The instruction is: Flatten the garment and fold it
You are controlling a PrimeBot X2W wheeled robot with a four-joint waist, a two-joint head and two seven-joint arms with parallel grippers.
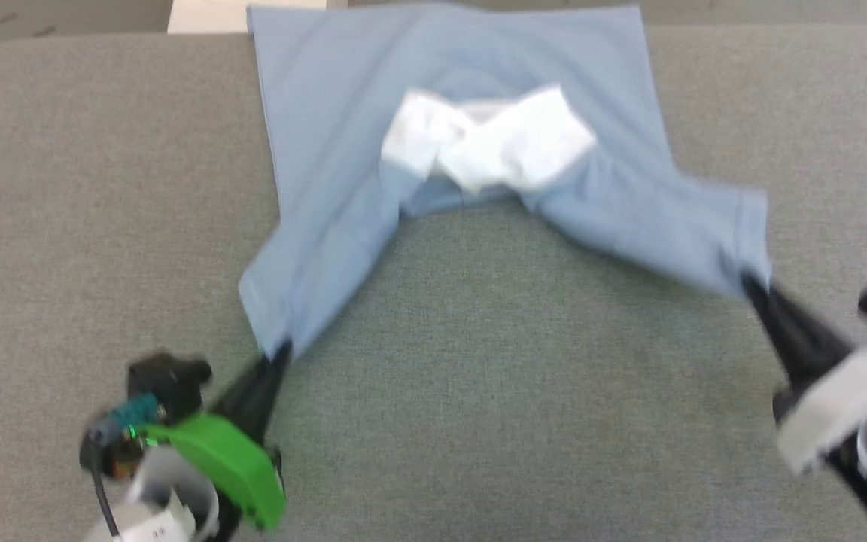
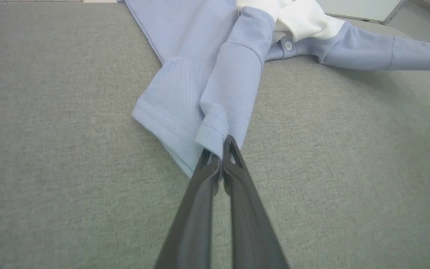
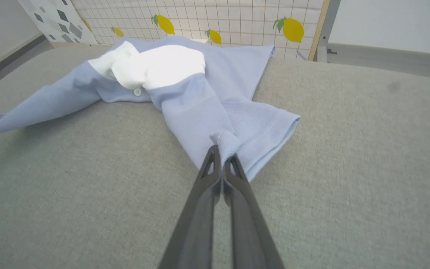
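The garment (image 1: 328,113), a light blue polo shirt, lies spread on the grey desk (image 1: 479,391), its white collar (image 1: 490,143) bunched at the middle. The left hand (image 1: 279,352) is clamped tight on the hem of one sleeve (image 2: 185,112). The right hand (image 1: 753,287) pinches the other sleeve (image 3: 263,123) just as tightly. Behind the desk stands a grid panel (image 3: 256,22) printed with lemons.

Garment (image 1: 328,113) lt blue w/ white collar (image 1: 494,143) & button (image 3: 137,91); table (image 1: 479,376) grey, woven; wall panel (image 3: 237,15) white grid w/ yellow lemons (image 3: 293,30).
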